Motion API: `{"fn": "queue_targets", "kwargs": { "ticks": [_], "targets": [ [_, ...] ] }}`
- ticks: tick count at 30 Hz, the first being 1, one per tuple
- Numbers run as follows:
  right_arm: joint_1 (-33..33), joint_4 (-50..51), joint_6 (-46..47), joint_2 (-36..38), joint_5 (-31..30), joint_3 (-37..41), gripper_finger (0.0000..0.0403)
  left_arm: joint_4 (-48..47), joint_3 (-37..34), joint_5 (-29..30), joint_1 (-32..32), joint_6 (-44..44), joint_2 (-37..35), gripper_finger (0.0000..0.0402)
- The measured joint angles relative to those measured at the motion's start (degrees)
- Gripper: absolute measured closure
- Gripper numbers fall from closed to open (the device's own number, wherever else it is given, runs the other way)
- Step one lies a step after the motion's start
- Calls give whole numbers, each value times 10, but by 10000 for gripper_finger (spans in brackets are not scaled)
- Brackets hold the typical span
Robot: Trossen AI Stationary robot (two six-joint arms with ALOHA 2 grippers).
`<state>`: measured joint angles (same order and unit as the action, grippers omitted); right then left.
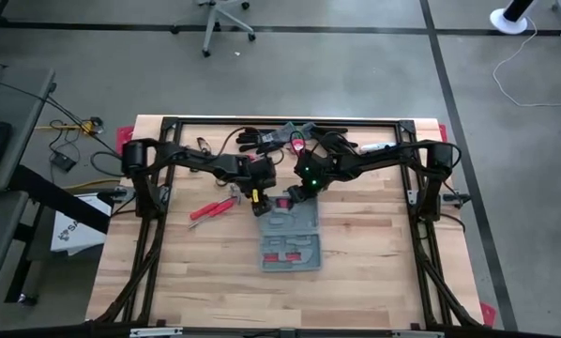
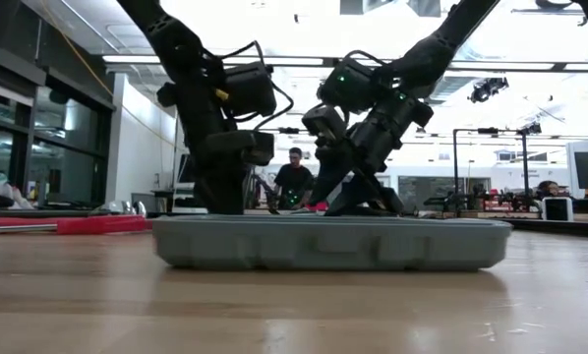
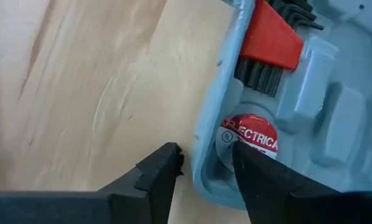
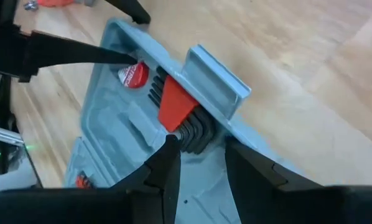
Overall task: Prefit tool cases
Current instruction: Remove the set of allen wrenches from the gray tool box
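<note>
The grey-blue tool case (image 1: 290,242) lies open and flat on the wooden table, its moulded inside facing up. A red-holdered hex key set (image 4: 173,102) and a red tape roll (image 3: 251,134) sit in its far half. My left gripper (image 3: 208,158) is open at the case's far-left corner, one finger outside the rim (image 3: 211,124) and one inside over the tape roll. My right gripper (image 4: 201,152) is open over the far half, its fingers flanking the black ends of the hex keys (image 4: 189,134) below the latch tab (image 4: 217,81). My left gripper straddles the case's side wall (image 3: 201,143) near the far-left corner from above, one finger inside by the tape roll and one outside. Whether either finger touches, I cannot tell. My right gripper comes slanting down at the hex keys' ends (image 4: 192,140); I cannot tell whether it touches them.
Red-handled pliers (image 1: 213,208) lie on the table left of the case. Black gloves (image 1: 262,139) and small items lie along the far edge. Bare wood (image 1: 374,244) lies near and right of the case. People (image 2: 294,177) show in the room behind.
</note>
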<state>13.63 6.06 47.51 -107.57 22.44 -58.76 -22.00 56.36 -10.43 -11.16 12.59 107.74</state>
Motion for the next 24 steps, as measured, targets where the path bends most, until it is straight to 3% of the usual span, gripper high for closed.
{"fn": "queue_targets", "kwargs": {
  "ticks": [10,24],
  "targets": [
    [-3,42,-26,0,-20,-1,285,31,-2,-1,2,8,4,273],
    [-8,-20,-11,-36,7,-1,270,40,-4,1,3,15,4,282]
  ]
}}
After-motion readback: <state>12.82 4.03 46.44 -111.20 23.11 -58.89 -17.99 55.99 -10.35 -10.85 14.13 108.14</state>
